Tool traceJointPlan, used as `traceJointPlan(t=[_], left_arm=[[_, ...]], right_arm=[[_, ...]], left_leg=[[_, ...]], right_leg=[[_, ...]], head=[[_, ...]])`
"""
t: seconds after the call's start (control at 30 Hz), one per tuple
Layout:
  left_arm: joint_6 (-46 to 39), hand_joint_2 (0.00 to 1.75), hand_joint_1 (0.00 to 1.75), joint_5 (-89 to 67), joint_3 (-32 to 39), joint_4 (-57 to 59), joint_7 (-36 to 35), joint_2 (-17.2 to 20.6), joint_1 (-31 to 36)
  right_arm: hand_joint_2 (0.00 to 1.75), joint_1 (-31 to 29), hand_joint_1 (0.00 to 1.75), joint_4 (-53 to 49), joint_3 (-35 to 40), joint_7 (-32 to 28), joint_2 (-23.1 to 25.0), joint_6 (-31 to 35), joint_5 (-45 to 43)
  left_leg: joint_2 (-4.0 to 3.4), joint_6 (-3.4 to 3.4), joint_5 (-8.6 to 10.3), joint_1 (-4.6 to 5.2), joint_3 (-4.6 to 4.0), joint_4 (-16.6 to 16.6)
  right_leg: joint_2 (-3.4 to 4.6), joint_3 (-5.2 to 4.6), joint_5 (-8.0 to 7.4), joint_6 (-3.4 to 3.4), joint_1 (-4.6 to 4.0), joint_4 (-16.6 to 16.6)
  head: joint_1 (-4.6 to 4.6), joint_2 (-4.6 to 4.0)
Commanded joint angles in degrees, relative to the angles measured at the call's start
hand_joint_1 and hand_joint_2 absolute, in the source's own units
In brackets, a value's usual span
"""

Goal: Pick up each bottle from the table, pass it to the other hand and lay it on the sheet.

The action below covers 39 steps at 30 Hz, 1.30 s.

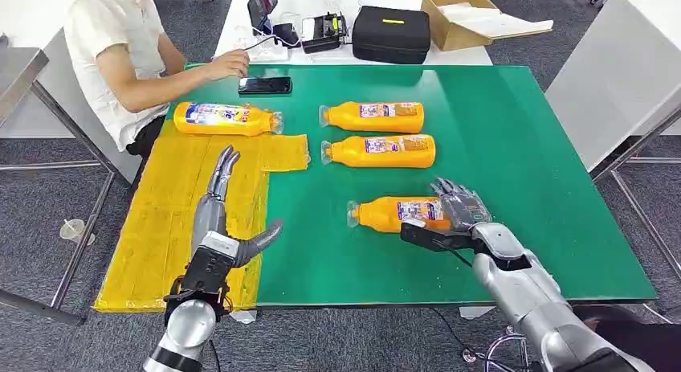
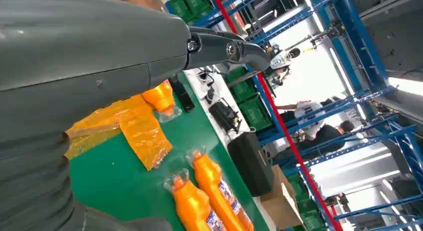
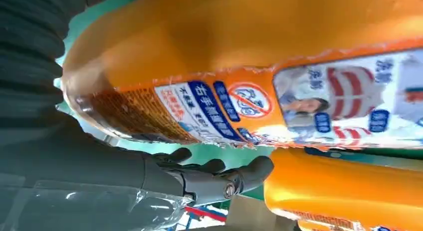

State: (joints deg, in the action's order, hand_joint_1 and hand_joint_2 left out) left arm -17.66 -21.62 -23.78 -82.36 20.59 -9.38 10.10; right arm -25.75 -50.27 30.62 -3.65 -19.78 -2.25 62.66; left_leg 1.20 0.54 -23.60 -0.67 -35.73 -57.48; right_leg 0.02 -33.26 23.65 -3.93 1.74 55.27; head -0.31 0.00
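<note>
While the right hand (image 1: 459,205) is open beside the near bottle (image 1: 393,214), fingers straight by its base end — slick, rigid plastic, prob. heavy; grip mid-body. Left hand (image 1: 225,219) fingers spread, holding nothing.

— What do we see past the far edge of the green tabletop (image 1: 514,147)?

— A black zipped carry case (image 1: 391,34), with an open brown cardboard box (image 1: 454,17) just to its right.

— And at the far left?

— We see a seated person in a white shirt (image 1: 112,51), one hand just beside a black smartphone (image 1: 265,85) lying flat on the green.
</note>
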Motion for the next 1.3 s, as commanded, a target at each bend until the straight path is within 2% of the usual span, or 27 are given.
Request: traceJointPlan(t=[0.03, 0.17, 0.3, 0.33, 0.37, 0.4, 0.5, 0.67, 0.97, 1.07, 1.13, 1.2, 1.23, 1.3], left_arm=[[-0.04, 1.75, 0.00, -0.06, -0.05, 1.36, -0.28, 1.30, 0.92], [-0.01, 1.75, 0.00, -0.39, -0.39, 1.65, -0.37, 1.50, 0.94], [-0.10, 1.75, 0.00, -0.32, -0.84, 2.09, -0.37, 1.56, 1.06], [-0.12, 1.75, 0.00, -0.24, -0.98, 2.64, -0.37, 1.55, 1.38], [-0.11, 1.75, 0.00, -0.25, -1.05, 2.76, -0.36, 1.55, 1.49], [-0.07, 1.75, 0.00, -0.27, -1.13, 2.91, -0.30, 1.49, 1.74], [0.11, 1.75, 0.00, -0.30, -1.44, 2.91, -0.14, 1.58, 2.13], [0.92, 1.75, 0.00, 0.83, -2.06, 4.32, 0.99, 1.80, 3.32], [0.93, 1.75, 0.00, 1.27, -2.48, 4.50, 1.14, 1.89, 3.38], [1.16, 1.75, 0.00, 2.84, -1.98, 4.10, 1.35, 1.11, 2.84], [4.06, 1.75, 0.00, 7.74, -1.30, 4.03, 1.31, 0.06, 2.07], [10.08, 1.75, 0.00, 17.10, -0.47, 4.88, -0.80, -1.43, 0.67], [15.45, 1.75, 0.00, 25.26, -0.51, 6.33, -3.38, -2.41, -0.71], [14.92, 1.75, 0.00, 25.66, -1.78, 7.44, -2.05, -2.37, -1.60]], right_arm=[[1.75, -1.83, 0.00, 4.80, 3.13, 0.17, 0.13, -0.53, 0.01], [1.75, -1.48, 0.00, 5.45, 4.29, 1.21, -1.71, -3.49, -0.77], [1.75, 2.33, 0.00, 2.74, 3.63, 0.37, -4.27, -4.60, -4.84], [1.75, 3.08, 0.31, 2.62, 3.06, -0.03, -4.79, -5.34, -6.52], [1.75, 3.23, 1.61, 2.56, 3.01, -0.05, -5.04, -5.24, -6.77], [1.75, 3.30, 1.75, 2.45, 3.04, -0.07, -5.44, -5.07, -6.83], [1.75, 2.53, 1.75, 2.30, 3.48, -0.64, -6.15, -5.79, -7.24], [1.75, 3.80, 1.75, 0.08, 2.74, -4.66, -8.60, -10.13, -14.74], [1.75, 6.52, 1.75, -1.56, 1.12, -6.01, -8.31, -8.30, -18.98], [1.75, 9.55, 1.75, -5.29, -2.48, -10.05, -6.66, -5.23, -23.40], [1.75, 12.15, 1.75, -8.50, -4.77, -12.01, -5.73, -4.91, -26.29], [1.75, 15.15, 1.75, -12.73, -7.29, -13.38, -4.43, -4.22, -28.24], [1.75, 16.70, 1.75, -14.93, -9.86, -16.49, -2.30, -4.29, -31.63], [1.75, 17.22, 1.75, -16.22, -9.97, -16.03, -1.43, -4.27, -31.35]], left_leg=[[-0.09, 0.01, -0.03, 0.00, 0.14, 0.03], [-0.08, 0.01, -0.04, 0.00, 0.18, 0.03], [0.11, 0.02, 0.00, 0.00, 0.20, 0.06], [0.11, 0.01, -0.06, -0.04, 0.33, 0.04], [0.14, 0.01, -0.02, -0.03, 0.29, 0.05], [0.11, 0.02, -0.11, -0.04, 0.49, 0.04], [0.08, 0.02, -0.02, 0.00, 0.25, 0.03], [0.12, 0.02, 0.00, 0.00, 0.27, 0.02], [0.09, 0.00, -0.05, -0.06, 0.50, 0.06], [0.07, 0.00, -0.06, -0.07, 0.53, 0.05], [-0.04, 0.02, -0.17, -0.06, 0.67, -0.01], [0.03, 0.00, -0.06, -0.10, 0.47, 0.07], [0.03, 0.00, -0.08, -0.07, 0.55, 0.08], [-0.11, -0.01, -0.09, -0.05, 0.50, 0.11]], right_leg=[[0.03, 0.13, 0.01, 0.13, -0.03, -0.05], [0.01, 0.18, 0.02, 0.14, -0.03, -0.05], [-0.18, 0.26, 0.05, 0.13, -0.03, -0.09], [-0.21, 0.41, 0.09, 0.22, -0.09, -0.13], [-0.22, 0.35, 0.06, 0.15, -0.06, -0.13], [-0.27, 0.58, 0.15, 0.32, -0.11, -0.15], [-0.14, 0.27, 0.03, 0.13, -0.03, -0.08], [-0.19, 0.28, 0.04, 0.12, -0.03, -0.08], [-0.20, 0.54, 0.06, 0.23, -0.11, -0.16], [-0.19, 0.54, 0.06, 0.25, -0.13, -0.16], [-0.18, 0.69, 0.17, 0.47, -0.16, -0.11], [-0.13, 0.50, 0.04, 0.20, -0.14, -0.18], [-0.16, 0.56, 0.09, 0.27, -0.13, -0.18], [0.03, 0.48, 0.03, 0.18, -0.09, -0.18]], head=[[0.00, 0.00], [0.00, 0.00], [-0.02, 0.00], [0.00, 0.00], [0.00, 0.00], [0.00, 0.00], [-0.02, 0.00], [0.00, 0.00], [-0.02, 0.00], [0.00, 0.00], [-0.02, 0.00], [0.00, 0.00], [0.00, 0.00], [0.00, 0.00]])
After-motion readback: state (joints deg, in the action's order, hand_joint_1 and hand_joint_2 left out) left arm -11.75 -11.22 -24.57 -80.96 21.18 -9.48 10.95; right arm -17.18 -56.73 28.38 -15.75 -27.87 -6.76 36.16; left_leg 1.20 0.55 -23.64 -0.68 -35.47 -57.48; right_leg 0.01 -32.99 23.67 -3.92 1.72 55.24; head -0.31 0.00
